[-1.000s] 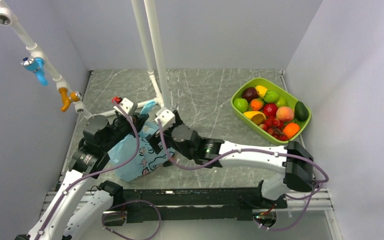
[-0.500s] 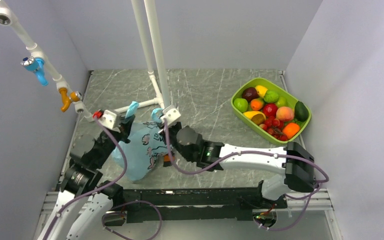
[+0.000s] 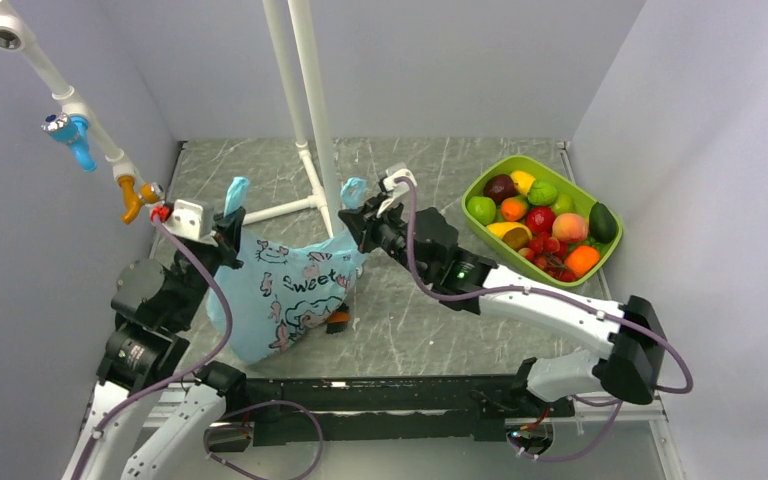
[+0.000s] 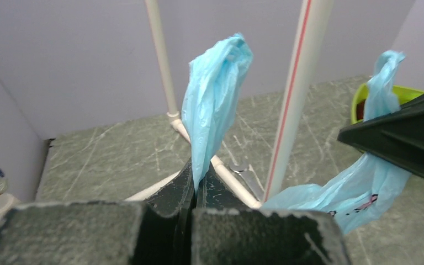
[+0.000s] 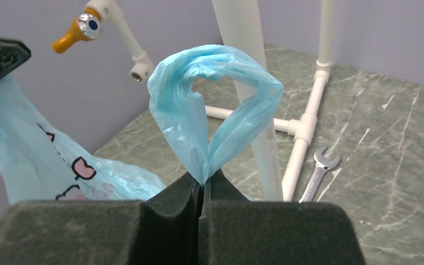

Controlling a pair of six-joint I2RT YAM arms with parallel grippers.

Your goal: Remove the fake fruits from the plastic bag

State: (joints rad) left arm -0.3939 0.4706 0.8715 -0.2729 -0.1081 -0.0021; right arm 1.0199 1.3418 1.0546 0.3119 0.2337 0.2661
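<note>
left hand (image 3: pixel 231 224): high, pinching plastic bag (image 3: pixel 290 290) handle | right hand (image 3: pixel 357 213): likewise

The plastic bag (image 3: pixel 295 295) hangs between the left gripper (image 3: pixel 232 217) and the right gripper (image 3: pixel 360 214), one handle in each. The pipe stand (image 3: pixel 305 110) rises behind, between them. A wrench (image 5: pixel 318 171) lies beyond the right gripper, and the tray (image 3: pixel 526 159) holding fake fruits (image 3: pixel 540 220) sits to that gripper's right.
</note>
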